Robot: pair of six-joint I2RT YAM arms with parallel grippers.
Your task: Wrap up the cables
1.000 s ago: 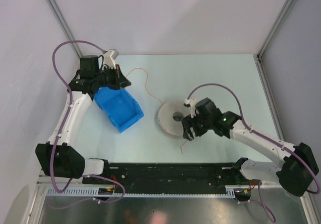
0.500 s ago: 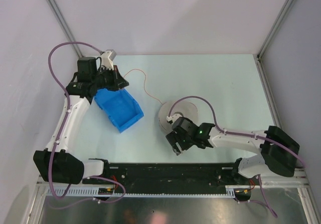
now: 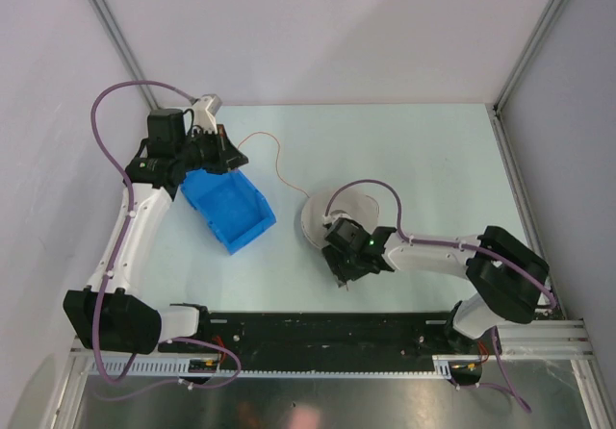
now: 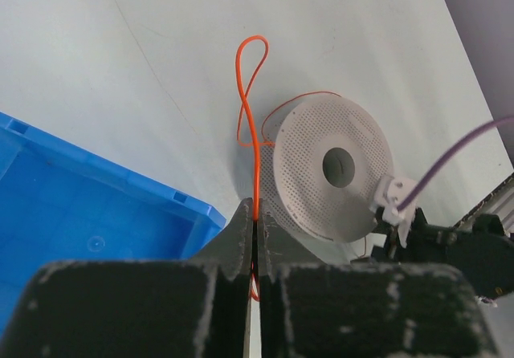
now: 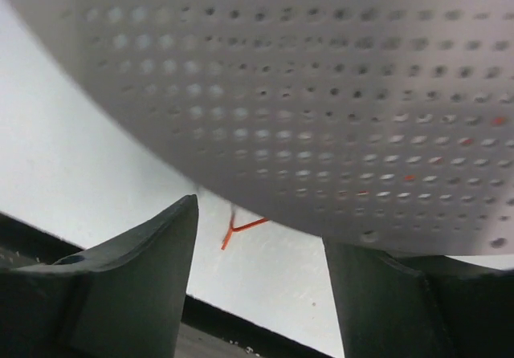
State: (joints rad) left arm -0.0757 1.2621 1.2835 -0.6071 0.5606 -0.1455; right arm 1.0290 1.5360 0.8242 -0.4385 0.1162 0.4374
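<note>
The left gripper pinches the thin orange-red cable, which runs away from it lengthwise toward the spool, while the right gripper, jaws spread, sits at the spool's near rim, closer to the cable's loose end just ahead.

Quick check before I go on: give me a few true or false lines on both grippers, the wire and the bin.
1. The left gripper is shut on the wire. True.
2. The right gripper is shut. False: its jaws stand open at the spool's edge.
3. The wire lies in the bin. False: it runs over the table to the spool.
4. The bin is on the left arm's side of the spool. True.
</note>
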